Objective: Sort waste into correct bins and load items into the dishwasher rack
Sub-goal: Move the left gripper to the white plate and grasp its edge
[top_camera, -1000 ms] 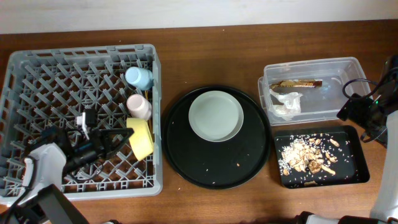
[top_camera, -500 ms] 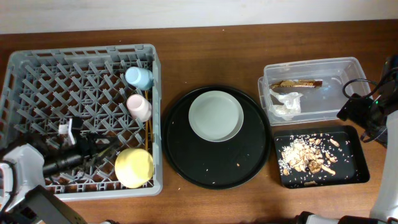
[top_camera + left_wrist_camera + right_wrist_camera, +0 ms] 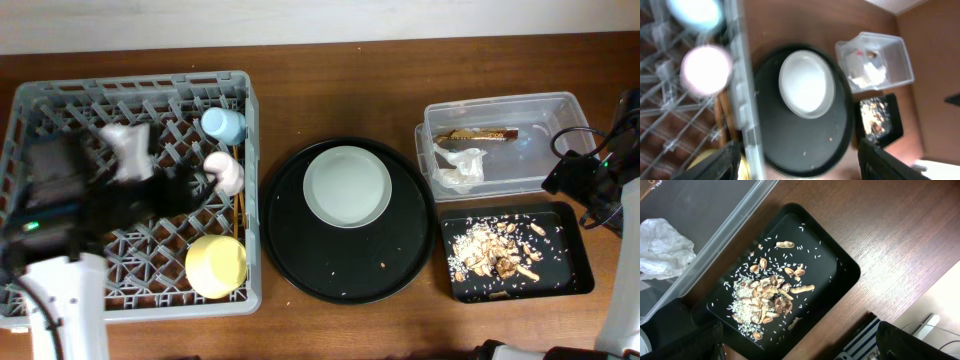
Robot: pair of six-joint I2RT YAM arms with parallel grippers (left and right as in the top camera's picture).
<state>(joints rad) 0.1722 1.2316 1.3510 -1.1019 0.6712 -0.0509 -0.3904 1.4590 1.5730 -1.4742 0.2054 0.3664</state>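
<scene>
The grey dishwasher rack (image 3: 60, 110) holds a light blue cup (image 3: 222, 124), a pink cup (image 3: 226, 173), a yellow bowl (image 3: 216, 266) in its front right corner and chopsticks (image 3: 238, 205) along its right wall. My left gripper (image 3: 195, 188) hovers blurred over the rack near the pink cup, open and empty (image 3: 800, 167). A pale plate (image 3: 347, 187) lies on the round black tray (image 3: 300, 250). The clear tub (image 3: 540, 105) contains the wrapper (image 3: 480, 134) and tissue (image 3: 460, 168). Food scraps (image 3: 495, 250) fill the black rectangular tray (image 3: 570, 275). My right gripper (image 3: 800, 345) stands open above that tray.
The brown wooden table carries everything. Cables and the right arm's base (image 3: 610, 190) crowd the right edge. In the left wrist view the plate (image 3: 806, 83), pink cup (image 3: 706, 70) and clear tub (image 3: 900, 60) show below the camera.
My left gripper has opened, and the yellow bowl now rests in the rack's front right corner. The left arm rose and swung toward the rack's back. Right arm unmoved.
</scene>
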